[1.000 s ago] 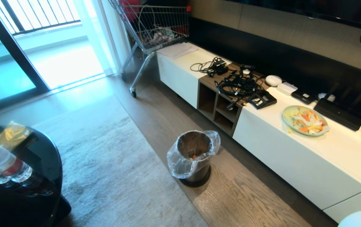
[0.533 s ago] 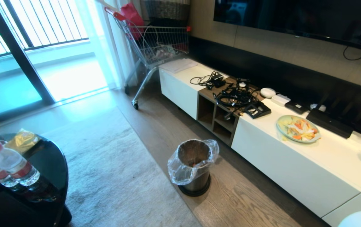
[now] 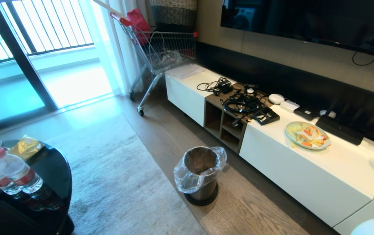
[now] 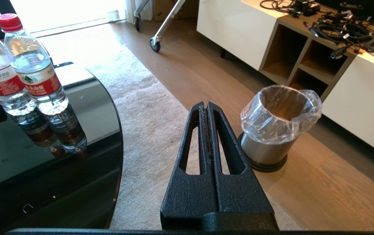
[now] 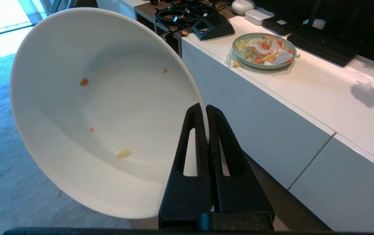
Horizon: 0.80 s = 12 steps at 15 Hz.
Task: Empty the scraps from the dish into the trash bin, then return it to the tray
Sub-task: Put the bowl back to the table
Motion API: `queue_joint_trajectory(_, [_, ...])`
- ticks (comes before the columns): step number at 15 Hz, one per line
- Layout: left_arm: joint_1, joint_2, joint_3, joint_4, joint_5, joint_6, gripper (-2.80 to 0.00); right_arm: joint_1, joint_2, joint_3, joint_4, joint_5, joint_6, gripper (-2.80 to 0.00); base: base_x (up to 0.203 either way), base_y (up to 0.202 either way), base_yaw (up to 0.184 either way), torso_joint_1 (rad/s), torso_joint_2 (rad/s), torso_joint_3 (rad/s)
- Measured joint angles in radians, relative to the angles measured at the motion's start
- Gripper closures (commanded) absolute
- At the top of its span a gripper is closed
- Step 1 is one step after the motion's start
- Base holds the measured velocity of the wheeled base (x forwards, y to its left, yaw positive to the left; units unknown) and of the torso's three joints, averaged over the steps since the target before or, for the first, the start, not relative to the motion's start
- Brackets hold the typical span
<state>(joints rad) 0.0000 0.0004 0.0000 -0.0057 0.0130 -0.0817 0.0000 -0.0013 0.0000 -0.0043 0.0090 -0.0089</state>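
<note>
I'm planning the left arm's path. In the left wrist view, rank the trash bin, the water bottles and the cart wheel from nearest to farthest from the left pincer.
1. Trash bin: on the floor beside the shut left pincer.
2. Water bottles: on the black table, on the other side.
3. Cart wheel: far ahead on the wood floor.

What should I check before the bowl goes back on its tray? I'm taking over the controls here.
1. Right pincer shut on the dish rim: ok.
2. Dish emptied: not quite; a few scraps cling inside.
3. Trash bin upright, liner on: ok.
4. Tray in sight: not ok; no view shows it.
5. Left pincer shut, empty, clear of the bin: ok.
6. Green plate of scraps on the cabinet, apart from the dish: ok.
</note>
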Motion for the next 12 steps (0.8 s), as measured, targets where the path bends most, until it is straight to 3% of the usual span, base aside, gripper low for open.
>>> queue_joint_trajectory(12, [0.0, 0.0, 0.0, 0.0, 0.0, 0.001, 0.0, 0.0, 0.0, 0.0, 0.0, 0.0, 0.0, 0.0, 0.0, 0.0, 0.0, 0.001, 0.0, 0.002])
